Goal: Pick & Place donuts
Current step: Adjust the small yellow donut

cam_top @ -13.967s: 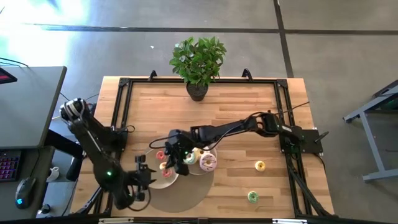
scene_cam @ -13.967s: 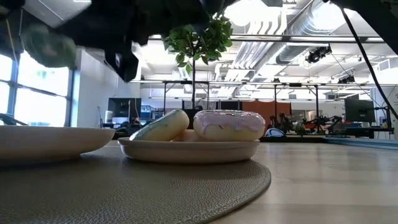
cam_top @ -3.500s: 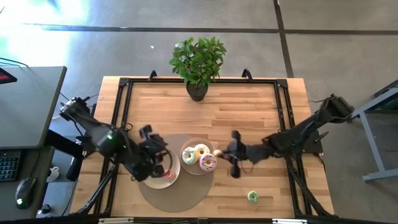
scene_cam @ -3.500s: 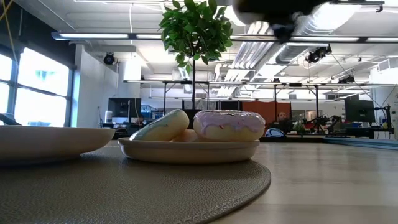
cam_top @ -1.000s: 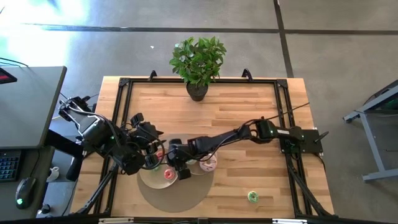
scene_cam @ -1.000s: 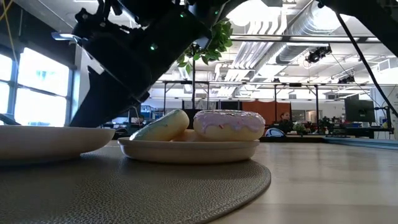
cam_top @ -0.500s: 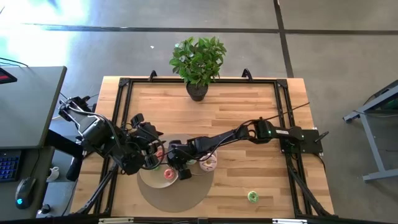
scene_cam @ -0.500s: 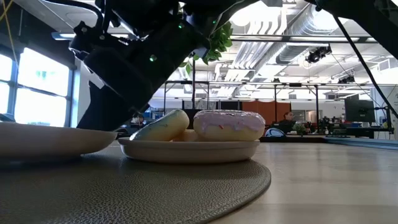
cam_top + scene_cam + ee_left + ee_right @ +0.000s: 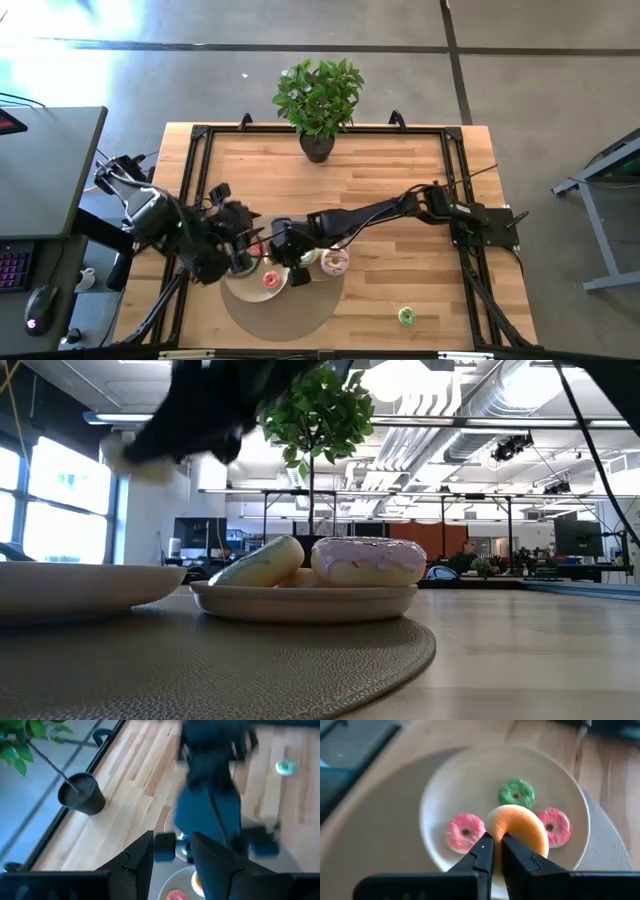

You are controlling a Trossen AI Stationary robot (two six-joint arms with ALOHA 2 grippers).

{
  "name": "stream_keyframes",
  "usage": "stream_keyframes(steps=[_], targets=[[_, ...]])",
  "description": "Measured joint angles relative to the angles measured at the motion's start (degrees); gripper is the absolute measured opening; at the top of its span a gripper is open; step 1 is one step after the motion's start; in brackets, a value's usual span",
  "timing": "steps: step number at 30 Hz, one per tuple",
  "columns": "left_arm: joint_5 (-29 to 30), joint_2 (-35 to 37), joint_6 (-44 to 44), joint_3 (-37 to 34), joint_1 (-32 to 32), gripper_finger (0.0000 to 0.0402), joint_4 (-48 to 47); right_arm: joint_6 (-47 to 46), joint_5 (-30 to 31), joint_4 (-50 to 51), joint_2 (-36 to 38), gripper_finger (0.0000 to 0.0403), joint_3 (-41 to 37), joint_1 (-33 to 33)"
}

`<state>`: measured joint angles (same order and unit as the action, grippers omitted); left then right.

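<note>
My right gripper (image 9: pixel 497 847) (image 9: pixel 287 262) is shut on a yellow mini donut (image 9: pixel 520 827) above the left beige plate (image 9: pixel 435 800) (image 9: pixel 245 290). On that plate lie a green mini donut (image 9: pixel 516 793) and two pink mini donuts (image 9: pixel 464 832) (image 9: pixel 553 826). My left gripper (image 9: pixel 172 855) (image 9: pixel 240 255) is open and empty high above the plate's far edge. Another green mini donut (image 9: pixel 406 316) lies on the bare wood at the near right. The larger donuts (image 9: pixel 365 560) lie on the right plate (image 9: pixel 300 602). My right gripper pinches the yellow donut's ring (image 9: pixel 501 831) between its two fingers, only at their free ends. The fingers slant down over the left plate. The donut stands on edge in the hold, lifted clear of the plate.
Both plates stand on a round grey mat (image 9: pixel 285 318) near the table's front edge. A potted plant (image 9: pixel 318 100) stands at the far edge. The two arms are close together over the left plate. Bare wood lies to the right (image 9: pixel 400 200).
My left arm, which filled the low view's left half just above the left plate, has moved out of that view. My right gripper has picked up the yellow donut from the bare wood and now holds it over the left plate.
</note>
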<state>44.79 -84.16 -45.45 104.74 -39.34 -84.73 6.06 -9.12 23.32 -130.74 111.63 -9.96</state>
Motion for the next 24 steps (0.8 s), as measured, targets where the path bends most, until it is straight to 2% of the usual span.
stream_keyframes(steps=[3,7,12,19,24], targets=[[4.1,0.0,-2.1,-3.0,-5.1,0.012,-2.1,0.2,-3.4,1.7,2.6,0.0008,0.1,0.2],[7.4,0.0,-11.0,-10.5,-13.5,0.009,-4.2,1.6,-10.2,5.0,4.6,0.0016,0.0,0.8],[8.2,0.0,-18.4,-23.6,-20.8,0.0052,4.4,-0.6,-16.5,5.9,4.2,0.0009,0.1,2.1],[7.8,-0.1,-19.5,-38.4,-22.6,0.0021,20.2,-2.1,-20.1,6.3,2.8,0.002,-0.1,2.9],[3.8,-0.1,-16.9,-43.8,-20.3,0.0019,25.4,-1.8,-24.0,5.2,2.8,0.0016,0.0,2.9]])
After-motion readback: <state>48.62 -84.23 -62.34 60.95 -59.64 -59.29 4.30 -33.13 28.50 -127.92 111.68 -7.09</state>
